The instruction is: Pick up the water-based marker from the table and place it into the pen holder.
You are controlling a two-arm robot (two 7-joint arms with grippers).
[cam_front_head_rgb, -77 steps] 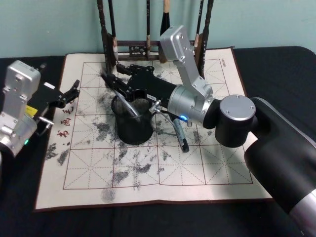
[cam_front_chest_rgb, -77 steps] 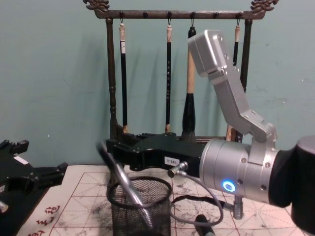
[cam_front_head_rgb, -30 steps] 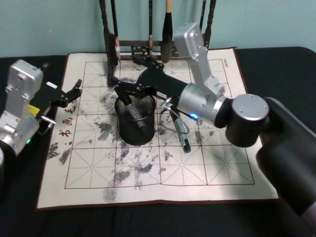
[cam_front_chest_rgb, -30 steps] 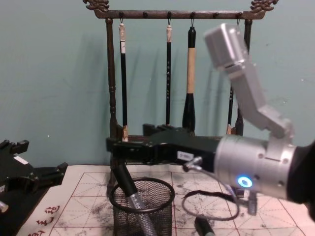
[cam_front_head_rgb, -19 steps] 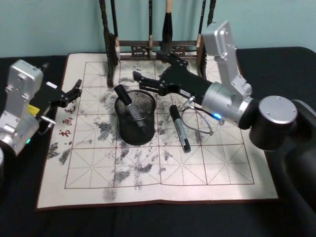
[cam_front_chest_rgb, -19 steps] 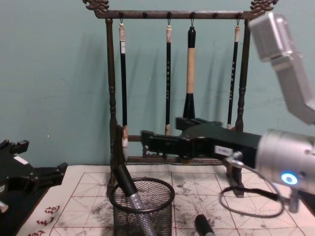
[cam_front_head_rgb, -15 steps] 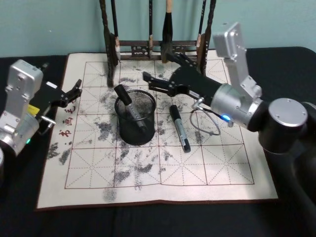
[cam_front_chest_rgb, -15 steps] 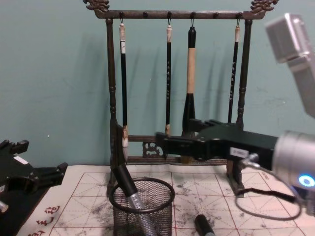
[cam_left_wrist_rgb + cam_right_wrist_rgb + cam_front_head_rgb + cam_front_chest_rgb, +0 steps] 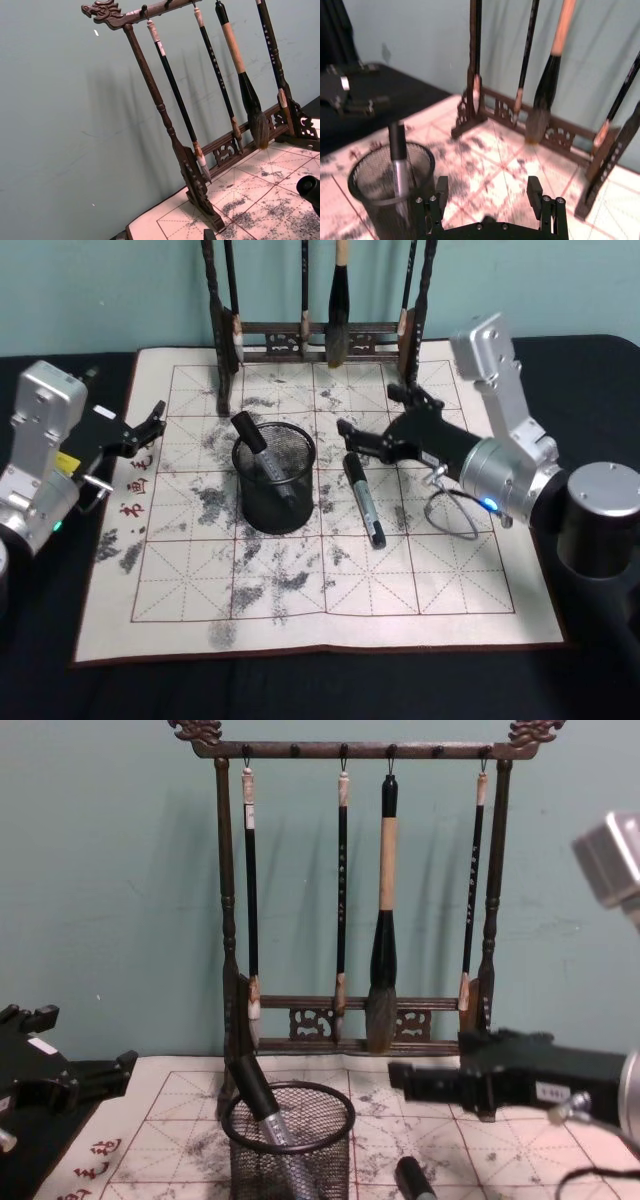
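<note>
The right gripper [image 9: 365, 408] hung above the mat at about 2 o'clock from the pen holder [image 9: 290, 502], jaws spread wide and holding nothing; the right wrist view showed bare mat between its two fingers. One water-based marker [image 9: 250, 434] stood inside the mesh cup, black cap up, leaning on the rim toward 10 o'clock. A second marker [image 9: 363, 500] lay flat on the calligraphy mat [image 9: 180, 610] at 3 o'clock from the holder, close by but not touching it. The left gripper [image 9: 153, 420] sat parked at 9 o'clock over the mat's left edge, its jaws apparently parted and empty.

The main risk I judged lay in the grey cable loop [image 9: 455, 515] sagging from the right wrist. It hung low just past the lying marker, and a sweep toward the holder could drag that marker or set it rolling. The holder looked light, and the leaning marker loaded one side, so a knock on the rim from the open fingers could tip it. Any lift or swing toward 12 o'clock would run into the brush rack [image 9: 320, 338] and its hanging brushes.

Room was best toward 6 o'clock, where the near half of the mat carried only ink smudges. From 2 to 3 o'clock the right arm's own bulk took up the space. The rack closed off 12 o'clock, and beyond the mat's edges lay black tablecloth [image 9: 560, 370].
</note>
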